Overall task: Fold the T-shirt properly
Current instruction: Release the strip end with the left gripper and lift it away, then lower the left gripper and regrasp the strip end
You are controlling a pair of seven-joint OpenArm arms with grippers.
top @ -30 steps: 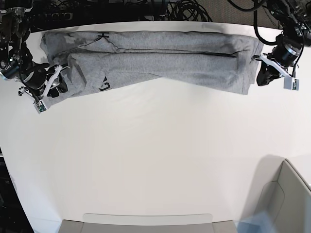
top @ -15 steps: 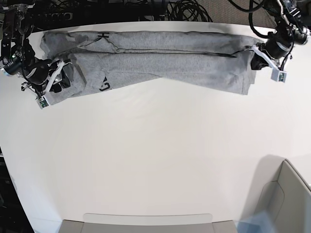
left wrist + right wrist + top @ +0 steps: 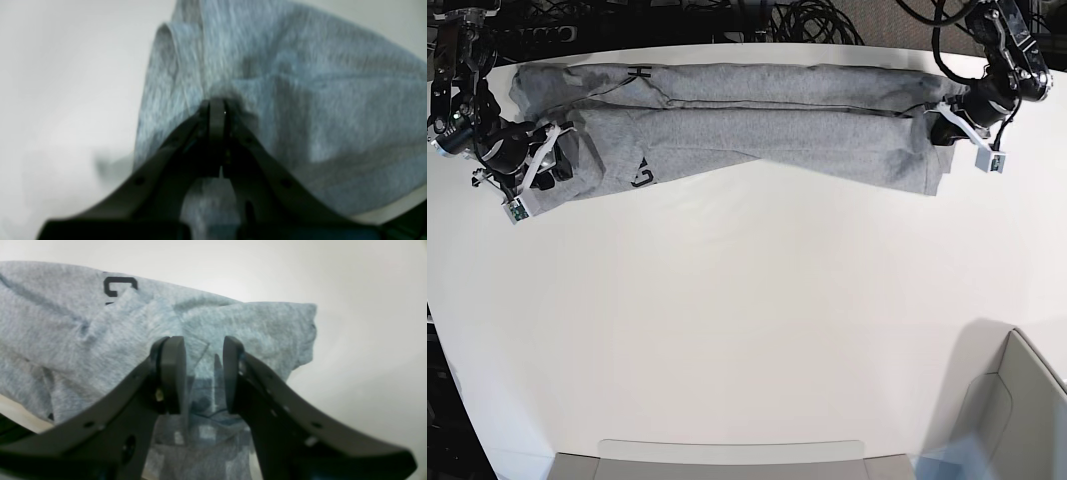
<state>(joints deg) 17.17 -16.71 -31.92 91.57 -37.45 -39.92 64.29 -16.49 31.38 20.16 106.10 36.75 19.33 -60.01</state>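
Note:
The heather-grey T-shirt (image 3: 757,120) lies folded into a long band along the far side of the white table (image 3: 747,300), with black lettering (image 3: 642,177) near its left end. On the base view's right, my left gripper (image 3: 942,125) is at the band's right end. In the left wrist view that gripper (image 3: 217,106) is shut, with the T-shirt (image 3: 300,100) below its tips. My right gripper (image 3: 552,165) is at the left end. In the right wrist view it (image 3: 201,370) stands open over the T-shirt (image 3: 83,330), beside the lettering (image 3: 118,286).
A grey bin (image 3: 1017,400) stands at the front right corner. A flat grey tray (image 3: 727,455) lies along the front edge. Dark cables (image 3: 807,20) pile up behind the table's far edge.
My left gripper moved in from beside the shirt's right end over the cloth. My right gripper barely moved and has stayed open.

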